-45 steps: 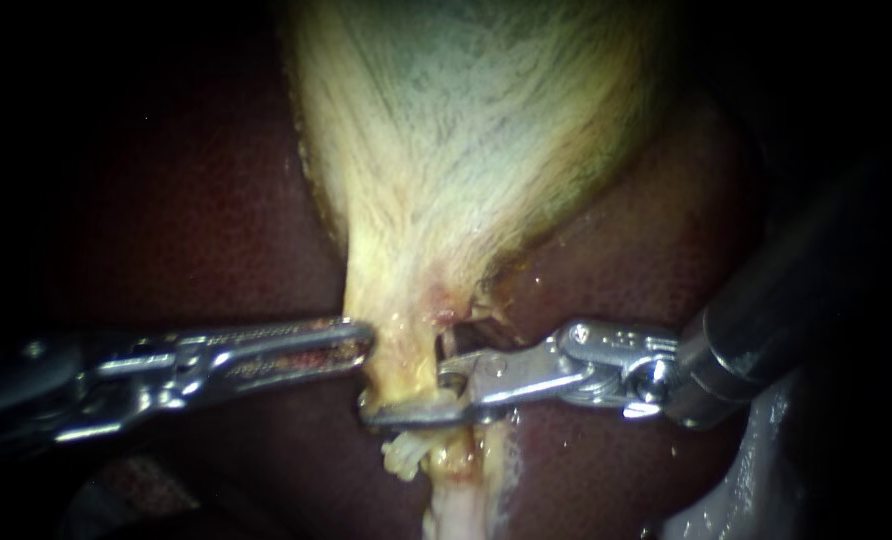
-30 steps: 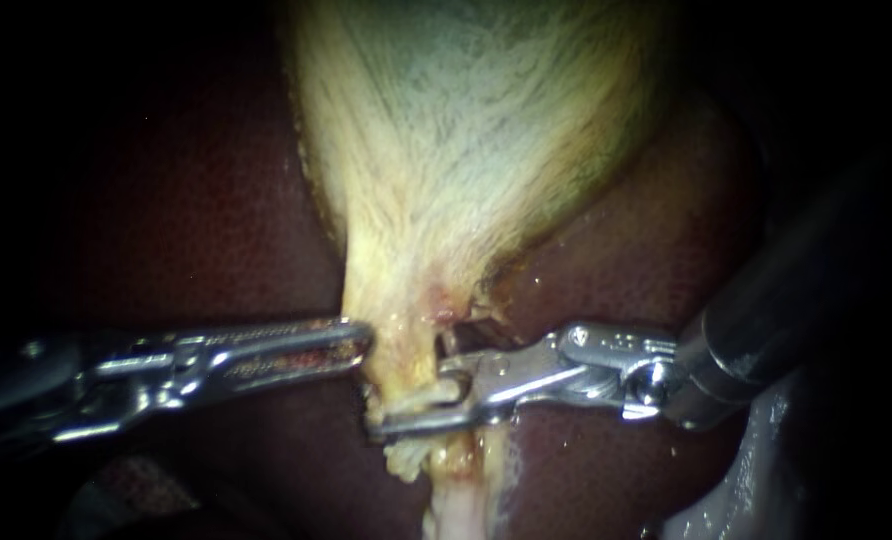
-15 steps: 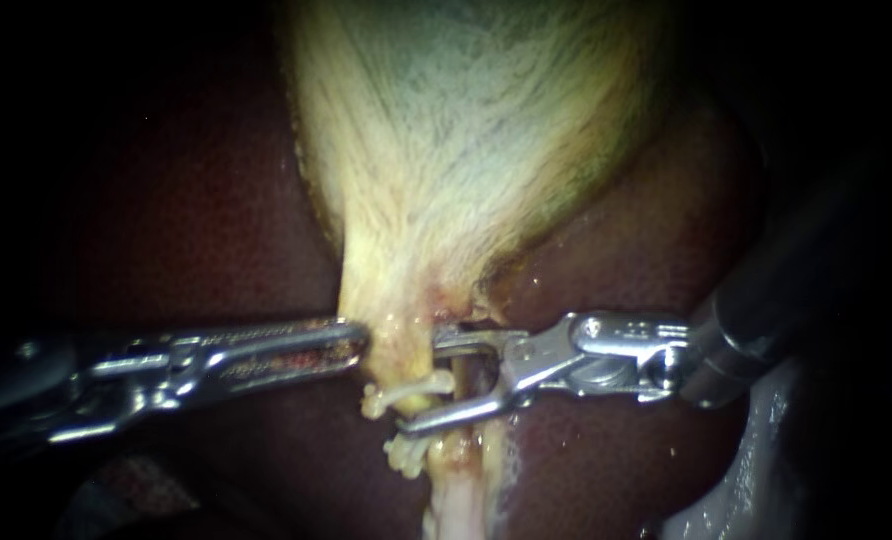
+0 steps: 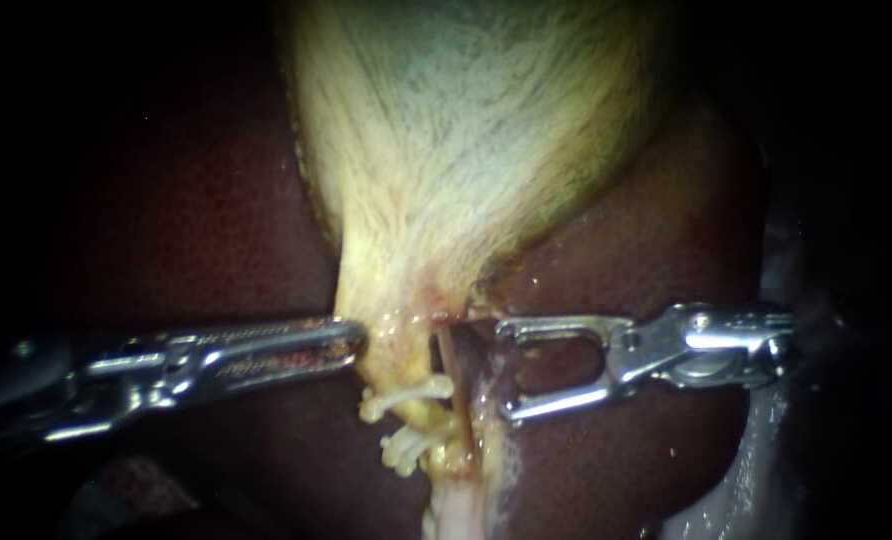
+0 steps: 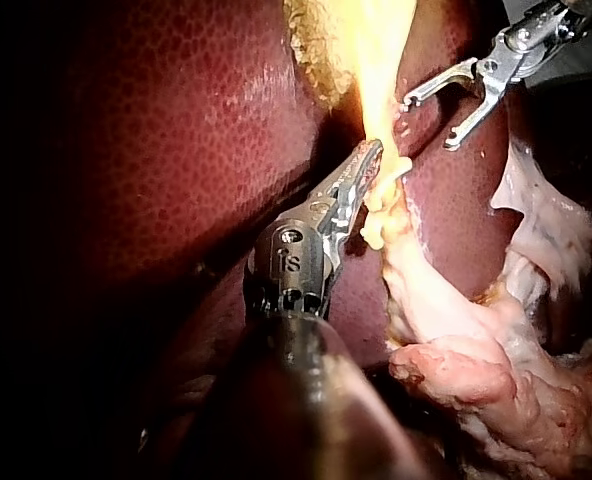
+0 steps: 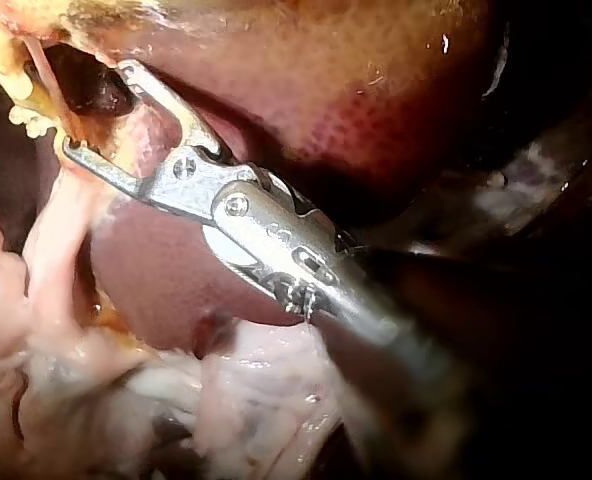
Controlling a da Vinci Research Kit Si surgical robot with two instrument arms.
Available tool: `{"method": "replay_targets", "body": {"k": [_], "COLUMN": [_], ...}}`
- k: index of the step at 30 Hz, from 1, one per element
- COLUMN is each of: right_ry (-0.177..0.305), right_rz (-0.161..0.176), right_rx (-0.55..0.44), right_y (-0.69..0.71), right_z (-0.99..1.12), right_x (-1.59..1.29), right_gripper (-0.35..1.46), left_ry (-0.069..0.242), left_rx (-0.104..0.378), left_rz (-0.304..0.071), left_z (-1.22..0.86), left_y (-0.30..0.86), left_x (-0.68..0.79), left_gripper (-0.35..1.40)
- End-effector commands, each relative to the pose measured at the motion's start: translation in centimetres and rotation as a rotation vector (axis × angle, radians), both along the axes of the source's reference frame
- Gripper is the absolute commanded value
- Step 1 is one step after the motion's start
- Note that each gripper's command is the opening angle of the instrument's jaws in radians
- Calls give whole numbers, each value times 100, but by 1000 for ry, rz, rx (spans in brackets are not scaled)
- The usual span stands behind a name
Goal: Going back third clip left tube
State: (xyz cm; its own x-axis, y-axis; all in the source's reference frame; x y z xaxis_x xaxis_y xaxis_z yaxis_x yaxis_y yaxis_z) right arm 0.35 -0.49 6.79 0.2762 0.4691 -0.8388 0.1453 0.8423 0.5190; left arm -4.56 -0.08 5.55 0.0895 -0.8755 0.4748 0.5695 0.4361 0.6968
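The pale yellow gallbladder (image 4: 466,150) narrows down to a neck between my two instruments, with dark red liver (image 4: 196,200) around it. My left instrument (image 4: 351,342) is shut on the neck's left edge; the left wrist view shows the same grip (image 5: 369,165). Below it, three pale clips (image 4: 406,392) (image 4: 404,450) sit across the left tube. A thin pink tube (image 4: 448,362) runs just to their right. My right instrument (image 4: 506,368) stands open to the right of both tubes, holding nothing and apart from the clips. It also shows open in its own view (image 6: 96,108).
Pale fatty tissue (image 4: 456,510) hangs below the clips and spreads out under the liver (image 5: 496,380) (image 6: 76,400). A wet pale fold (image 4: 736,490) lies at the lower right, beneath the right instrument's shaft.
My right instrument's jaws opened off the left tube and drew back to the right. A pale clip now stays on the tube where they were. The left instrument has not moved.
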Motion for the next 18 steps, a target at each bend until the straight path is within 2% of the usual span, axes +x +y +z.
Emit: {"method": "replay_targets", "body": {"k": [1, 4, 8, 14, 18], "right_ry": [2, 7, 7, 6, 6], "right_rz": [-1, -5, -4, -3, -3], "right_rx": [-2, -14, -13, -15, -15], "right_y": [2, 8, 5, 2, 2], "right_z": [-2, -10, -13, -14, -15], "right_x": [-3, -10, -10, -7, -7], "right_gripper": [58, 58, 58, 59, 59], "left_ry": [0, 0, 1, 1, 12], "left_rx": [0, 0, 0, -5, -3], "left_rz": [-1, -1, -2, -5, -1], "left_z": [1, 3, 6, 22, 34], "left_y": [0, 1, 2, 6, 6], "left_x": [0, 0, -2, -9, -17], "left_gripper": [-35, -35, -35, -35, -35]}}
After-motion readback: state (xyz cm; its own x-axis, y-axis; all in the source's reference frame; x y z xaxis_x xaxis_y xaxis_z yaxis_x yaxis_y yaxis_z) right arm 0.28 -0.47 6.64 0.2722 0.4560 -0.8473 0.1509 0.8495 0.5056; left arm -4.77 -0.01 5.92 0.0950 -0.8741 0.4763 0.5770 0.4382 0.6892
